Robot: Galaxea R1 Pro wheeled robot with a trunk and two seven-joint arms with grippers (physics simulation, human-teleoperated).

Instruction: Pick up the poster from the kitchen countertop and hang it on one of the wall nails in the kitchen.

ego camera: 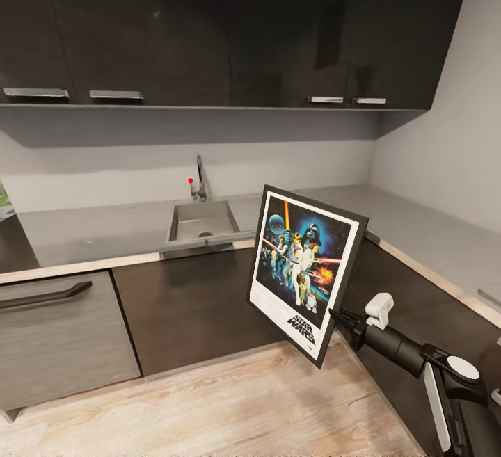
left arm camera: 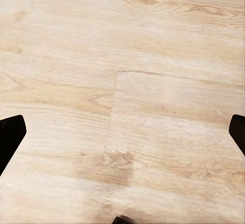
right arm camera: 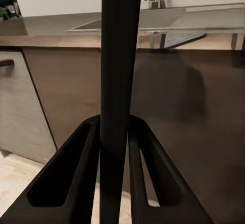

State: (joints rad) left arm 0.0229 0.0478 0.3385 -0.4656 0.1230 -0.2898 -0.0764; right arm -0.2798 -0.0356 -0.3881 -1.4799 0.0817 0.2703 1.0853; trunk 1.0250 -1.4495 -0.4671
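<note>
Grey L-shaped kitchen countertop (ego camera: 104, 234) with inset steel sink (ego camera: 202, 224), tap (ego camera: 201, 180) behind.

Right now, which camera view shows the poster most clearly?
The head view: the poster faces the camera, printed side and lettering visible, held at its lower right edge by the right gripper. The right wrist view shows it edge-on, a dark strip between the fingers. The left wrist view looks at the wood floor.

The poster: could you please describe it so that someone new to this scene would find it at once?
Start at the grey kitchen countertop with its steel sink. In front of it, above the wood floor, the right gripper clamps the poster by its edge. It is the one colourful thing: a tilted, black-framed print with a white border and "STAR WARS" lettering.
</note>
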